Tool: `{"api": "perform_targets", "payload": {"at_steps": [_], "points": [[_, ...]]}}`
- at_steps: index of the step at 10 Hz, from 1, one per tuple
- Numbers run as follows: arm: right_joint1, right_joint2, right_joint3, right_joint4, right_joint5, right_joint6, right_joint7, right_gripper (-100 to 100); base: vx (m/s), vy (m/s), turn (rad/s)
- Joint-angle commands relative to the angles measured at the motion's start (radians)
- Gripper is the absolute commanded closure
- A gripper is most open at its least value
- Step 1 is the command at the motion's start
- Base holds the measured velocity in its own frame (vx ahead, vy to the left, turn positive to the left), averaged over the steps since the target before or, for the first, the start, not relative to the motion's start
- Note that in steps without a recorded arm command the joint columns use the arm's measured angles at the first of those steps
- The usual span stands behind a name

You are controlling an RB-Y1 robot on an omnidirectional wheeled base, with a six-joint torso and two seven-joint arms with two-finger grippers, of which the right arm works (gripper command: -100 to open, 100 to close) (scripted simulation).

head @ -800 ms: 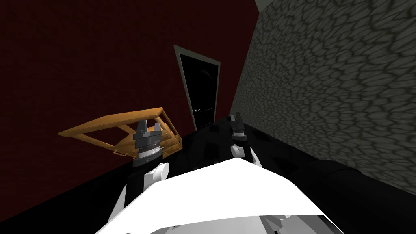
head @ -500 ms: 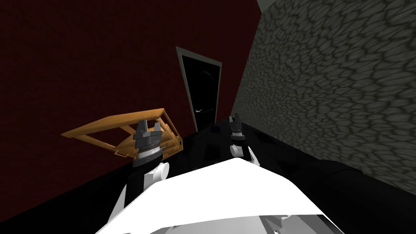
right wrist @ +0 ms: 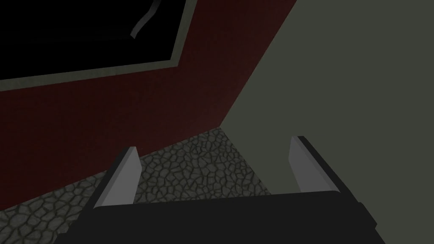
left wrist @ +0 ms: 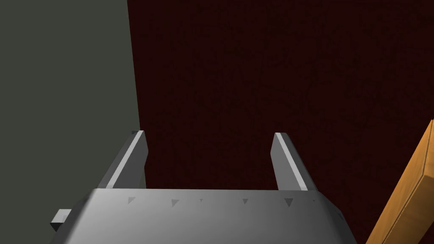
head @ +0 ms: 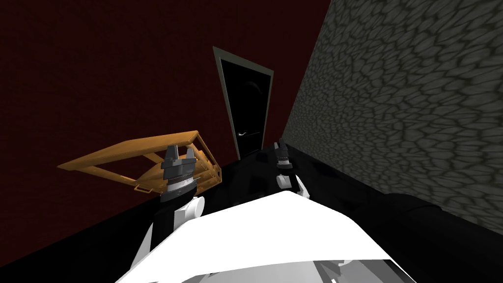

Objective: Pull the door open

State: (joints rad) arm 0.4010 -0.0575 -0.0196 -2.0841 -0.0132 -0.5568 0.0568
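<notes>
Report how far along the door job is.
Done: nothing on the door itself. The black door looks shut, some way ahead. In hand: the approach, with the right gripper raised toward the door, fingers open and empty, well short of the light handle. The left gripper is open too, by the wooden rack. Left: close in, grasp the handle, pull.

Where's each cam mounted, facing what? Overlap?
Head: on the head, steeply down-forward at the door; both forearms show.
Left wrist: on the left hand, facing the red wall beside the wooden frame; left jaws open.
Right wrist: on the right hand, facing the door and handle; right jaws open.
Shared: head and right wrist both see the door.
</notes>
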Motion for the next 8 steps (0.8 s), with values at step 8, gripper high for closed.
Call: {"api": "perform_targets", "payload": {"at_steps": [8], "points": [[-0.072, -0.042, 0.009, 0.186, -0.005, -0.019, -0.034, -100, 0.096, 0.018, 0.052]]}}
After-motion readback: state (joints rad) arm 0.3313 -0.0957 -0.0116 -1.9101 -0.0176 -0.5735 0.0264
